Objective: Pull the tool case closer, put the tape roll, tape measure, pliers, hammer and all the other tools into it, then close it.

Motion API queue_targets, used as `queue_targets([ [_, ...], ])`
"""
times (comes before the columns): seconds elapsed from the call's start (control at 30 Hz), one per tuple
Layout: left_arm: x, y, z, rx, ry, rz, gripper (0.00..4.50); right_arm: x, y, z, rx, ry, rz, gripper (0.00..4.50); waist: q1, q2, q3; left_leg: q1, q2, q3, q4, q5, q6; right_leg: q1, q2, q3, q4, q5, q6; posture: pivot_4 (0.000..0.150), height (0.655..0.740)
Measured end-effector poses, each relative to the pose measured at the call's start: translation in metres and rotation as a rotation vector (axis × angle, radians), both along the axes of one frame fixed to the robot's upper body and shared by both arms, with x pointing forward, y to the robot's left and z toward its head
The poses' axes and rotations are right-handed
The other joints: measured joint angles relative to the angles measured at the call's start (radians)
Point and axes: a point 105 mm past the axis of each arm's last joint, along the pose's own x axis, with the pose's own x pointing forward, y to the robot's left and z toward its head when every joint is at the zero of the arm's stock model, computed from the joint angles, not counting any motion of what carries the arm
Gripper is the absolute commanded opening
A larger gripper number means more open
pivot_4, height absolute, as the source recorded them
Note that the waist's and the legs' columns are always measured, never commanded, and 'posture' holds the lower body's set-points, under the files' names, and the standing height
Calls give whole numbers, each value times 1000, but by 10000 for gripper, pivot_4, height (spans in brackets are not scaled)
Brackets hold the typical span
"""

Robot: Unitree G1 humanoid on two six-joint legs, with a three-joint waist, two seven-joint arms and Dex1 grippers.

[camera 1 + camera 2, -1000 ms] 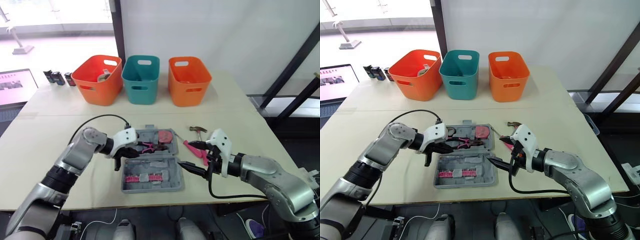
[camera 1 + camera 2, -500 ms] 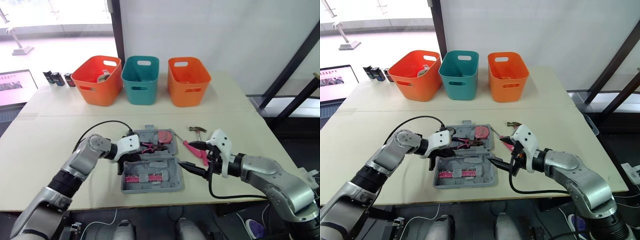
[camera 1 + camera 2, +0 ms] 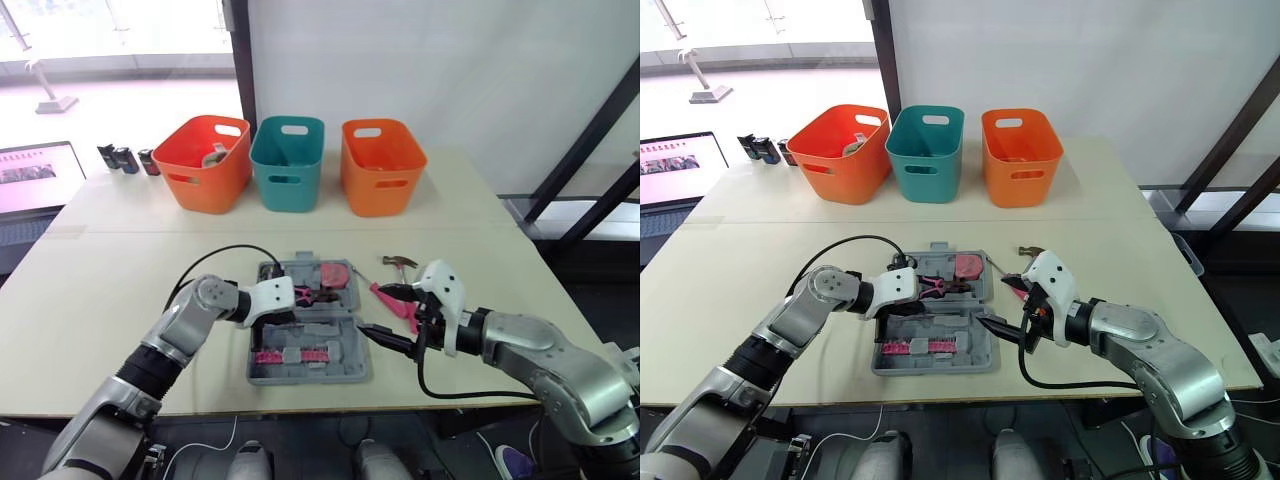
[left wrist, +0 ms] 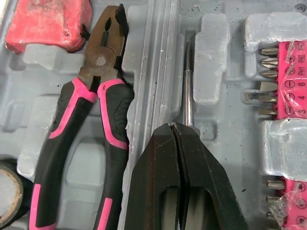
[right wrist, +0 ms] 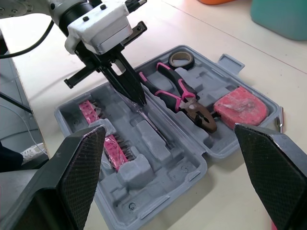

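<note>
The grey tool case (image 3: 310, 375) lies open at the table's middle front. Its far half holds pink-handled pliers (image 4: 91, 110), a red tape measure (image 5: 240, 108) and a black tape roll (image 5: 181, 58). A pink bit strip (image 3: 290, 355) sits in the near half. My left gripper (image 4: 176, 127) is low over the case's middle ridge, shut just above a thin metal screwdriver shaft (image 4: 187, 91) that lies along a groove. Just right of the case, my right gripper (image 3: 375, 310) hangs open and holds nothing. A hammer (image 3: 397, 262) and a pink-handled tool (image 3: 395, 303) lie on the table behind it.
Three bins stand in a row at the back: orange (image 3: 208, 160), teal (image 3: 286, 160), orange (image 3: 382, 165). Small dark items (image 3: 125, 158) and a laptop (image 3: 35, 175) are at the far left. A black cable loops from my left wrist across the table.
My left gripper has moved right, from the case's left edge to over its middle. The right arm has stayed put. The camera has shifted slightly.
</note>
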Motion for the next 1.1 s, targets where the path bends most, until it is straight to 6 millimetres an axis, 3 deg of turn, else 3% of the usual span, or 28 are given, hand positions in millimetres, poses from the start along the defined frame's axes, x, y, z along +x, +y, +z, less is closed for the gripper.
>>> queue_targets([
  [0.3,1,-10,-10,-51,12,25,385,0,0,1,-4,-3,0,45000,16,13,-8,1,-2,0,1,0,0,5,-2,1,-3,-2,3,1500,7400],
  [0.67,-3,-3,-23,-102,17,54,385,0,-1,1,-10,-3,4,45000,4,18,-32,4,-2,0,-1,0,-1,4,-2,1,-4,-4,5,1500,7400],
  [1.1,3,3,6,-227,85,134,385,1,0,3,-9,-9,11,45000,3,6,-17,-4,-2,0,-4,0,0,-4,-1,1,-5,-2,1,1500,7400],
])
